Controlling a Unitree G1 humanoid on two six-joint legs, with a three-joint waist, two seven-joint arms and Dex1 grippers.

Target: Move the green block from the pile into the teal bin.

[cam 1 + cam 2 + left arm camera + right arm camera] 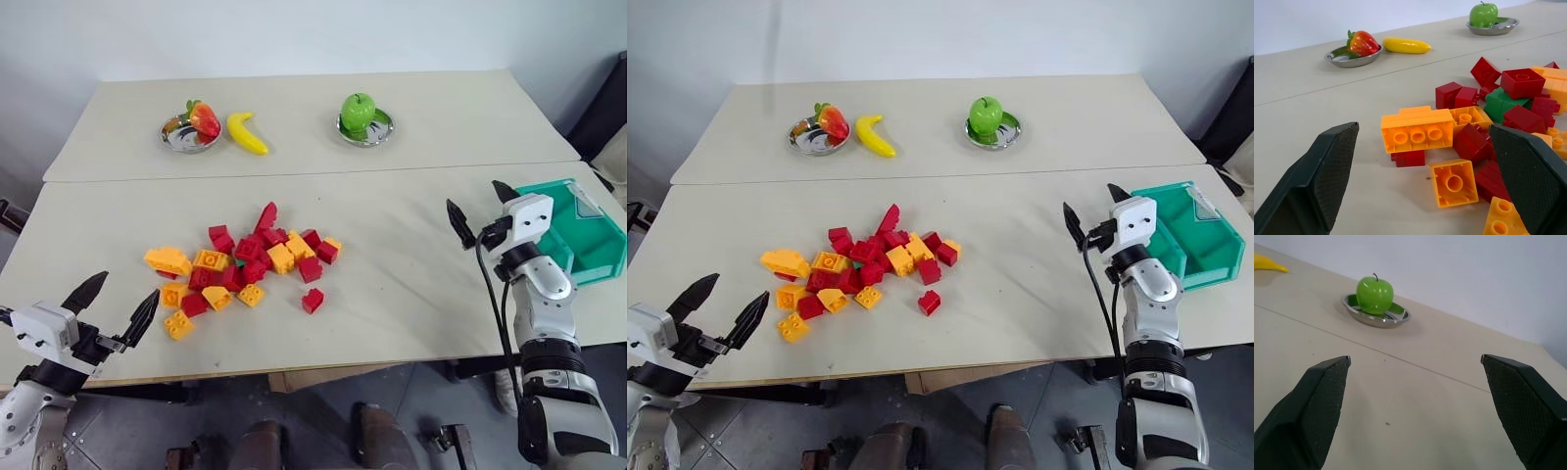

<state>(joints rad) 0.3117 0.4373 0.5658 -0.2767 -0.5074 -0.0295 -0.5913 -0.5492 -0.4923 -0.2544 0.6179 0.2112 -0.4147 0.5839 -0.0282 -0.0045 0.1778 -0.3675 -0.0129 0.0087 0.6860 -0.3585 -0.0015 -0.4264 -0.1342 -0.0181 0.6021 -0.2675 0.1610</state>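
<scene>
Approach not yet begun: we have both pincers empty and clear of the bricks. Left gripper hangs at the near table edge with its jaws spread wide, just short of the near-left fringe of the pile. Right gripper is also spread wide, raised beside the teal bin, which sits at the table's right edge, well apart from the pile.

In the left wrist view we see the green block half buried: a red brick rests on top of it, another red brick leans against its near face, and orange pieces flank it. From the head views only a sliver of green shows in the middle of the pile. The green apple on its dish at the back is not our target.

For a clean pick, we judge:
- Either arm could reach; the left sits closer to the pile, the right closer to the bin.
- Come down from above, since the block's sides are crowded.
- The red brick on top will likely need nudging off first, or the jaws will close on it instead.
- Narrow the jaws before entering, so neighbours are not swept along.
- Confirm green between the pads before lifting.

Main risk: scattering the pile and losing sight of the green.
</scene>
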